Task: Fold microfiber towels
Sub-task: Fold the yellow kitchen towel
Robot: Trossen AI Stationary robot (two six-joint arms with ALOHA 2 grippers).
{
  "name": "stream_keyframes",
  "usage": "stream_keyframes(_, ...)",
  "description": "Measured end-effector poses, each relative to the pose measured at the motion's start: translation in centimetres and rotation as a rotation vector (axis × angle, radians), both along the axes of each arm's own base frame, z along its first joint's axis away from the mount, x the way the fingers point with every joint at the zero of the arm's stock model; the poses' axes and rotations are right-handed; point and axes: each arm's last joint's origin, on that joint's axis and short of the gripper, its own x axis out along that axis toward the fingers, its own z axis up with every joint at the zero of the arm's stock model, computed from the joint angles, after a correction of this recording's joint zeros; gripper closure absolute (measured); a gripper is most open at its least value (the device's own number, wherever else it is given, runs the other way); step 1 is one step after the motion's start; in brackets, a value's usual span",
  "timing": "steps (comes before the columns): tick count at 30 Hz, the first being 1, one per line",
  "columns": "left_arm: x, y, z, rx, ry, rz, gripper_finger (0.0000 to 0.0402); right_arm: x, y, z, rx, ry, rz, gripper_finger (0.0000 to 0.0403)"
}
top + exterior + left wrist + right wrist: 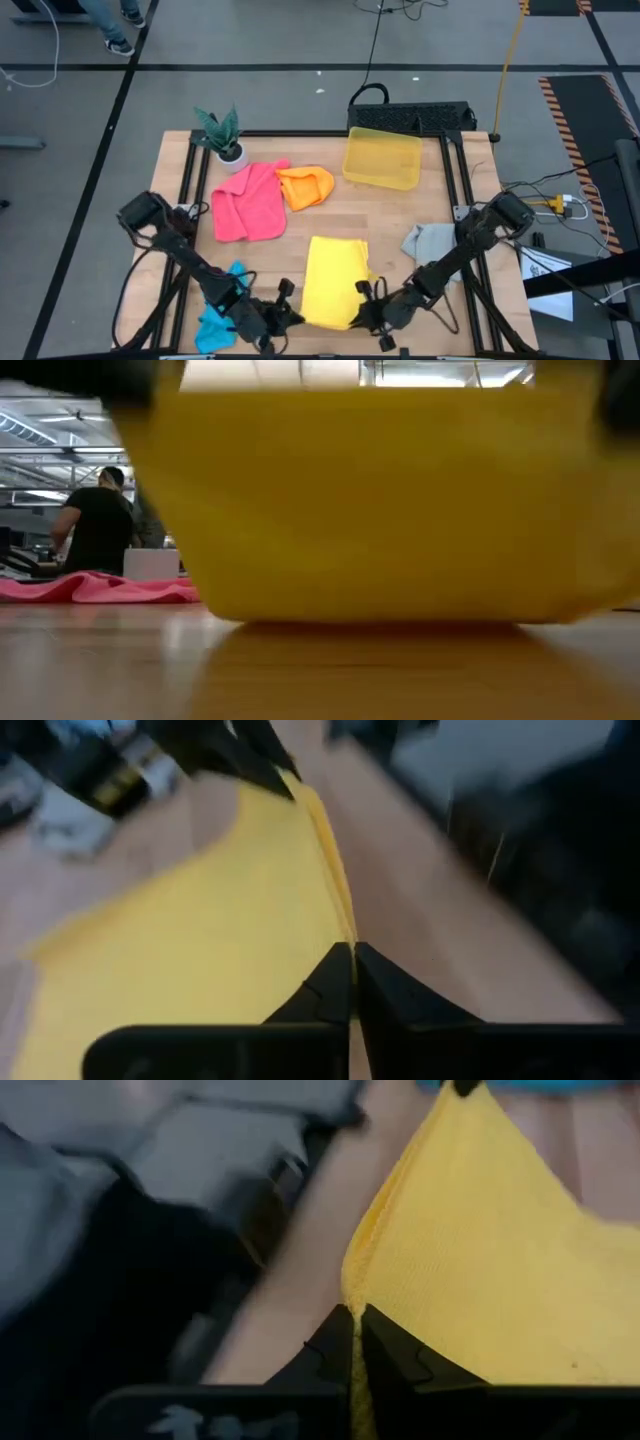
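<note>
Both grippers sit at the table's near edge, around six o'clock in the overhead view, each pinching a near corner of the yellow towel (pixel 335 280). Left gripper (pixel 287 312) has its fingers clamped together on the cloth's edge; right gripper (pixel 368 312) is likewise clamped on the opposite corner. That towel looks only partly folded, so the task seems to be early on.

Bright blue towel (pixel 218 312) lies crumpled at seven o'clock under the left arm. Grey towel (pixel 430 240) sits bunched at three o'clock. Pink towel (pixel 248 202) and orange towel (pixel 306 186) lie rumpled near eleven o'clock; none of these four appears folded.

Farther back on the wooden table (pixel 390 215) are a yellow plastic bin (pixel 382 158) at one o'clock and a small potted plant (pixel 222 135) at eleven. Beyond is grey floor with cables, and a person (pixel 95 525) in black.
</note>
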Motion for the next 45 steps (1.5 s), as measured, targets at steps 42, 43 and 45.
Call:
stream_keyframes(42, 3.9, 8.5, -2.6, 0.062, 0.105, 0.617, 0.0393, 0.2, -8.3, -1.7, -0.197, 0.206, -0.539, 0.0399)
stream_keyframes(43, 3.7, 8.3, -2.4, 0.075, 0.092, 0.61, 0.0391, 0.0, -8.0, -1.5, -0.202, 0.196, -0.521, 0.0399)
stream_keyframes(45, 3.4, 7.7, -1.3, 0.075, 0.04, 0.594, 0.039, -0.3, -7.6, -0.7, -0.197, 0.165, -0.493, 0.04)
